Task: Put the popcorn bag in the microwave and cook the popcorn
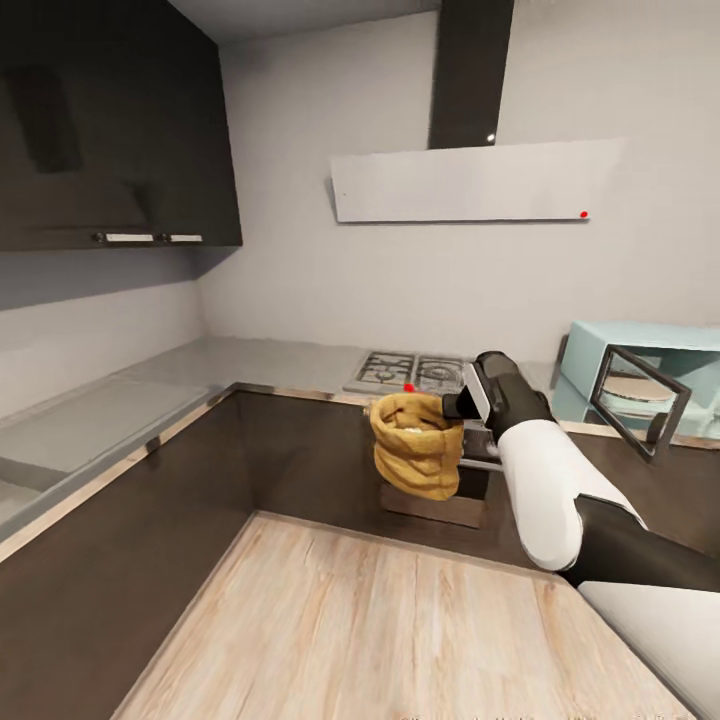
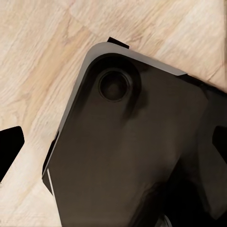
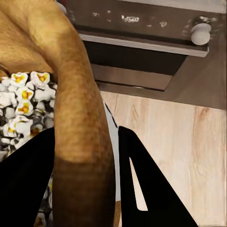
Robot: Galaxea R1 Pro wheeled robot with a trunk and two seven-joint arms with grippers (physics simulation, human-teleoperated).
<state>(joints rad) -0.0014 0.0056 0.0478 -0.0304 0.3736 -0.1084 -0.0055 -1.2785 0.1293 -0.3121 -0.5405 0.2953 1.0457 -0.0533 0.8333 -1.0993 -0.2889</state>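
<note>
Now I see my right end effector (image 1: pixel 456 404) pinching the popcorn bag (image 1: pixel 415 443) by its rim, popped kernels (image 3: pixel 21 101) inside, microwave (image 1: pixel 645 380) door open; left end effector state I cannot tell.

A gas hob (image 1: pixel 410 372) with grey grates sits under a slanted white extractor hood (image 1: pixel 470 182) topped by a dark chimney (image 1: pixel 470 70). Dark wall cabinets (image 1: pixel 110 120) hang at the left. Below the hob is a built-in oven (image 3: pixel 142 33) with a pale knob (image 3: pixel 201 34). The floor (image 1: pixel 400 630) is light wood planks.
</note>
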